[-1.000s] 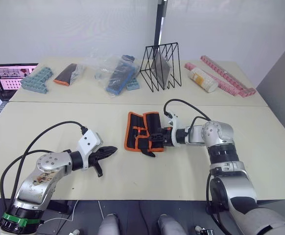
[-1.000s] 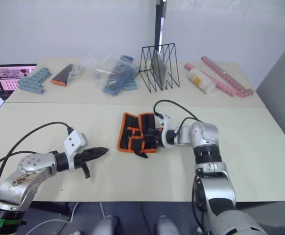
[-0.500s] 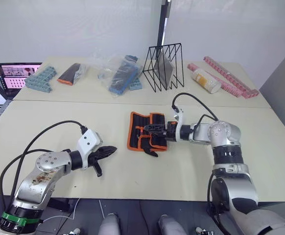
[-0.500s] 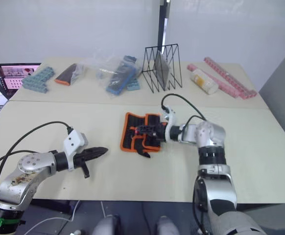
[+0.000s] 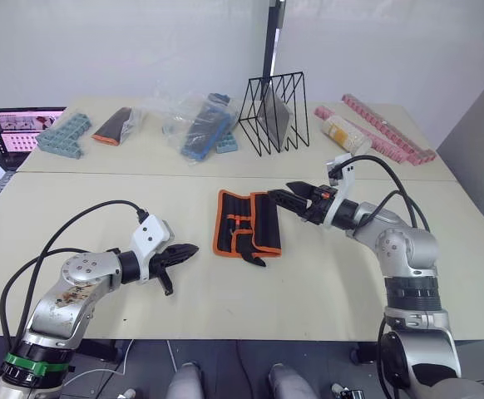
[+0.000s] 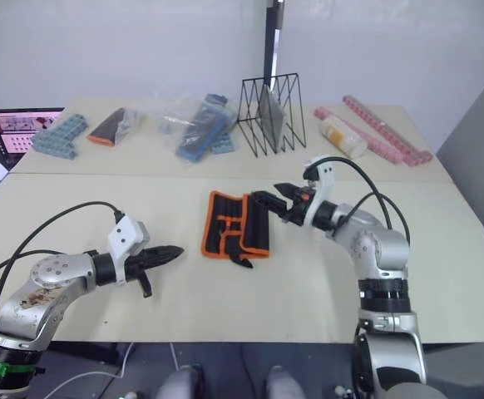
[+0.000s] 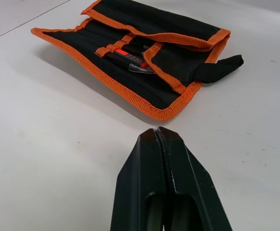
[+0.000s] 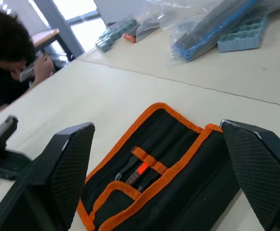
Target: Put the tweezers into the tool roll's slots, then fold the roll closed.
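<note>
Lying on the near table [image 5: 76, 208], just ahead of centre: the roll [image 5: 248, 222], black with orange edging, partly folded, one flap over the right side and a black strap end [image 5: 253, 258] trailing off its near edge. Slots [image 7: 130, 48] on the exposed inner face; slim dark tools with a red mark sit under an orange band there, likely the tweezers [image 7: 130, 57], though how many cannot be told. Right gripper [image 5: 296, 199]: raised off the table just right of the roll, fingers spread wide, holding nothing. Left gripper [image 5: 184, 250]: low over the table, well left of the roll, fingers pressed together, empty. Far table: blue trays [image 5: 61, 135], a wedge pouch [image 5: 113, 125], bagged blue parts [image 5: 202, 126], a wire rack [image 5: 274, 112], a bottle [image 5: 345, 135], pink strips [image 5: 387, 129]. A person [image 8: 7, 62] sits beyond the table's left end. Judged status: loading appears done, folding under way. Handling advice: take the open edge of the roll low and square, carry it over flat so the tools do not slide from their pockets, pin the folded part with the other gripper against skidding, and keep the strap free of the fold for fastening.
</note>
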`<act>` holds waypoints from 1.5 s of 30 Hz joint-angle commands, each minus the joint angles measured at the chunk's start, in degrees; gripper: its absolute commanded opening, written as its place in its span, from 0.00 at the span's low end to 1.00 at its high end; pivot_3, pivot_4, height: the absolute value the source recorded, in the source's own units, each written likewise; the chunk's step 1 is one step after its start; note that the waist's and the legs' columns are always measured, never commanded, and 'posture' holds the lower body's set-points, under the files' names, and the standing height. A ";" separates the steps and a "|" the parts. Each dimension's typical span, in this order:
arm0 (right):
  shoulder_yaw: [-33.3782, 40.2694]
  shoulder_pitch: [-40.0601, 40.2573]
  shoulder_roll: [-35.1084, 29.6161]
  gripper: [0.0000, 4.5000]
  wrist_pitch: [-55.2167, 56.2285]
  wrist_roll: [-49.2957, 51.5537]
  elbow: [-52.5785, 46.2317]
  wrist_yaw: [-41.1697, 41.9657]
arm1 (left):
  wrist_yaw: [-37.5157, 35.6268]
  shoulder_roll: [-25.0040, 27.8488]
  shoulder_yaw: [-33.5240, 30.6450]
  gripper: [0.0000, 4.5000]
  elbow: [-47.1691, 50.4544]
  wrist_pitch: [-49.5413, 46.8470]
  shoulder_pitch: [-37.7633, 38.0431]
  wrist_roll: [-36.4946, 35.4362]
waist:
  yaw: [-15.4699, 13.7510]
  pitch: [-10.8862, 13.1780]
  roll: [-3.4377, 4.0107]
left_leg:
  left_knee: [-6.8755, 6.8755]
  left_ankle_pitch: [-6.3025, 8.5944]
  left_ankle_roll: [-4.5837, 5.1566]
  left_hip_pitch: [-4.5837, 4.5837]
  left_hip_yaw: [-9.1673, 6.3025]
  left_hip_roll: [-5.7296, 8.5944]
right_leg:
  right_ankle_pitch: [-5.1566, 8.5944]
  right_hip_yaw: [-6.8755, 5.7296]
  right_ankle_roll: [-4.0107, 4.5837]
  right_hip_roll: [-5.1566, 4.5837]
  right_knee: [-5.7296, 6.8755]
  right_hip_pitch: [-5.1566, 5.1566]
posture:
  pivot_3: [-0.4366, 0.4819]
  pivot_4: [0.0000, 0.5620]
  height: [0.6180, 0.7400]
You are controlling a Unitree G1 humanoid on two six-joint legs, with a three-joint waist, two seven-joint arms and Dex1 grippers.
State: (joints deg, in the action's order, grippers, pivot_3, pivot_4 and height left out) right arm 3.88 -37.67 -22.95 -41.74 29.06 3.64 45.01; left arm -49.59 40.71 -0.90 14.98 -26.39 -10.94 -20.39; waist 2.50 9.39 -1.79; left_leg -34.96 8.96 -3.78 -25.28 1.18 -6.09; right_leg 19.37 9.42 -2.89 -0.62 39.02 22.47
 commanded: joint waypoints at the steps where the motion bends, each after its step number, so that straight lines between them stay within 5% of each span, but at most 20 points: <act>1: -8.33 2.59 -2.83 0.73 9.71 -6.47 -1.61 6.64 | 0.21 -0.87 -1.28 0.00 1.04 -0.14 -0.20 -1.57 | -0.03 0.00 0.00 | -0.02 0.00 0.00 0.00 0.00 0.00 | 0.00 0.00 0.00 0.00 0.00 -0.01 | 0.48 0.27 0.89; 11: -15.15 6.08 -3.38 0.00 17.43 -14.11 4.50 9.04 | 4.86 -5.69 -4.20 0.00 2.87 -9.38 -1.06 -8.93 | -0.20 0.00 -0.01 | -0.12 0.00 0.00 0.00 -0.07 0.00 | 0.00 -0.04 0.00 0.00 0.00 -0.09 | 0.48 0.27 0.89; 24: -16.20 7.34 -3.66 0.00 17.93 -18.81 7.96 7.10 | 17.85 -17.71 -10.58 0.00 0.05 -26.11 -4.28 -22.56 | -0.45 -0.01 -0.01 | -0.34 -0.02 -0.03 0.00 -0.53 0.02 | 0.00 -0.47 0.00 0.00 0.02 -0.40 | 0.48 0.27 0.89; 38: -16.66 7.42 -3.32 0.00 17.02 -19.23 7.48 6.15 | 24.57 -20.98 -8.99 0.99 -5.01 -28.36 -6.62 -21.21 | -0.46 -0.01 -0.01 | -0.35 -0.07 -0.12 0.00 -0.89 0.11 | -0.01 -0.72 0.01 -0.02 0.01 -0.55 | 0.48 0.27 0.89; 45: -16.74 7.40 -3.27 0.00 16.69 -19.29 7.46 5.93 | 24.36 -22.33 -7.43 0.99 -4.61 -30.03 -7.64 -22.59 | -0.52 -0.03 0.00 | -0.35 -0.11 -0.20 0.03 -1.00 0.15 | -0.01 -0.79 0.01 -0.02 0.01 -0.68 | 0.48 0.27 0.89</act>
State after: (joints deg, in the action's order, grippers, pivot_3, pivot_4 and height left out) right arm -12.38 -30.87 -26.07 -23.96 11.30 10.67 51.69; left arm -24.81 18.98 -9.60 9.55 -55.53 -18.05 -42.12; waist 1.98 9.36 -1.79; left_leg -35.31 8.85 -3.98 -25.25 0.18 -5.95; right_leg 19.36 8.62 -2.88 -0.64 39.03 21.78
